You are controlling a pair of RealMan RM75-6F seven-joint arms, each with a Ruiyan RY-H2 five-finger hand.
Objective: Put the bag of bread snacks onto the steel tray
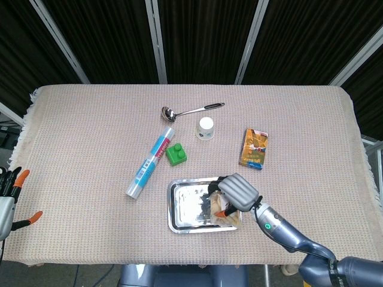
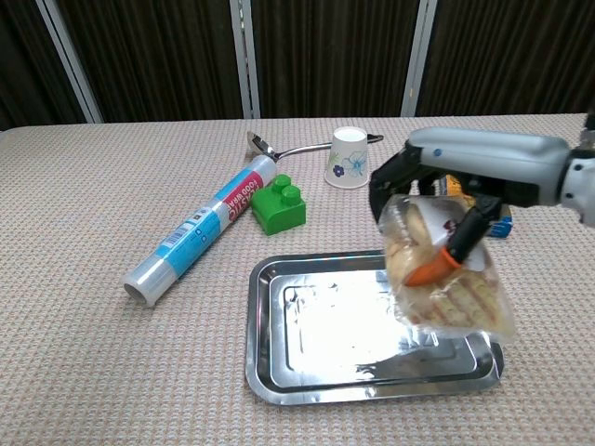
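My right hand grips a clear bag of bread snacks and holds it in the air over the right part of the steel tray. The bag hangs down from the fingers, its lower end close above the tray's right side. Whether it touches the tray I cannot tell. My left hand rests at the far left edge of the table, beside it, with nothing visible in its fingers.
Behind the tray stand a green toy block, a rolled tube of film, an upturned paper cup and a steel ladle. A small orange box lies behind the right hand.
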